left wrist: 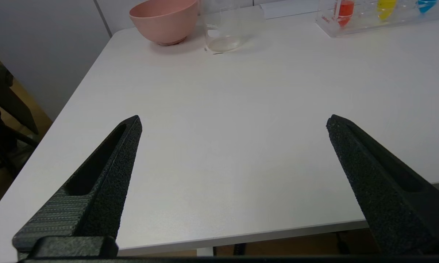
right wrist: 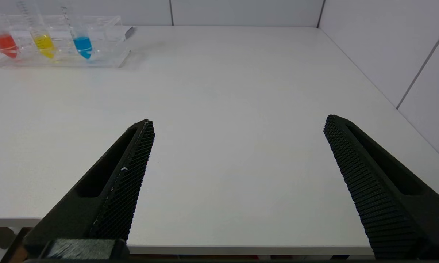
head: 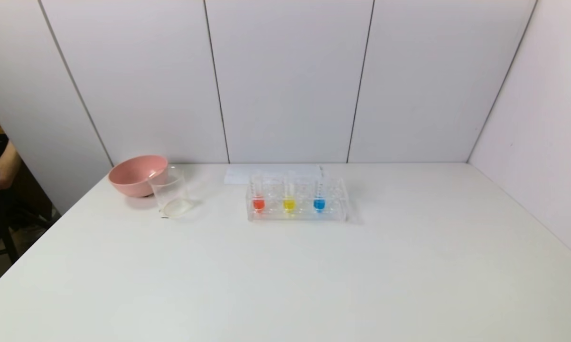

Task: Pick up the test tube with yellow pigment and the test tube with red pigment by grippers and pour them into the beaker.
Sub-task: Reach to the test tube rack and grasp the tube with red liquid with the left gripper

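A clear rack point(head: 297, 213) stands mid-table toward the back, holding three upright tubes. The test tube with red pigment point(head: 258, 203) is leftmost, the test tube with yellow pigment point(head: 289, 204) in the middle, a blue one point(head: 319, 204) on the right. The empty clear beaker point(head: 171, 192) stands left of the rack. My left gripper point(left wrist: 234, 122) hangs open by the table's front edge, far short of the beaker point(left wrist: 224, 25) and red tube point(left wrist: 343, 9). My right gripper point(right wrist: 238, 122) is likewise open at the front edge, with the yellow tube point(right wrist: 44, 42) far off. Neither arm shows in the head view.
A pink bowl point(head: 138, 175) sits just behind and left of the beaker, almost touching it. A white sheet point(head: 240, 173) lies behind the rack. White wall panels close the table's back and right sides. A person's arm point(head: 0, 166) shows beyond the table's left edge.
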Motion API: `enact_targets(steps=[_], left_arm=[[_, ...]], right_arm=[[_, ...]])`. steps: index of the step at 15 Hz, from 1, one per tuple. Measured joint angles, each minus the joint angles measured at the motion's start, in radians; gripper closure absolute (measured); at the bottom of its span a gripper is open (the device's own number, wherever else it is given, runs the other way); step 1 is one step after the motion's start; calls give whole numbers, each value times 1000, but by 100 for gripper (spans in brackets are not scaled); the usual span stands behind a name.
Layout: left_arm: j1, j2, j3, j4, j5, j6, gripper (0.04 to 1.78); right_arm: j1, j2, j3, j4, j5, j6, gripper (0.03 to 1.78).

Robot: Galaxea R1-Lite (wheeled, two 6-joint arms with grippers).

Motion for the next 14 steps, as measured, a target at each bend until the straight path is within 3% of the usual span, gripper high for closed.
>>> enact_targets(steps=[4, 8, 14], left_arm=[[0, 0, -22, 1, -9, -20, 5], [0, 3, -81, 45, -76, -45, 5], [0, 77, -151, 39, -77, -61, 5]], right_arm=[[0, 0, 0, 0, 0, 0, 11], [0, 0, 0, 0, 0, 0, 11], [0, 0, 0, 0, 0, 0, 11]])
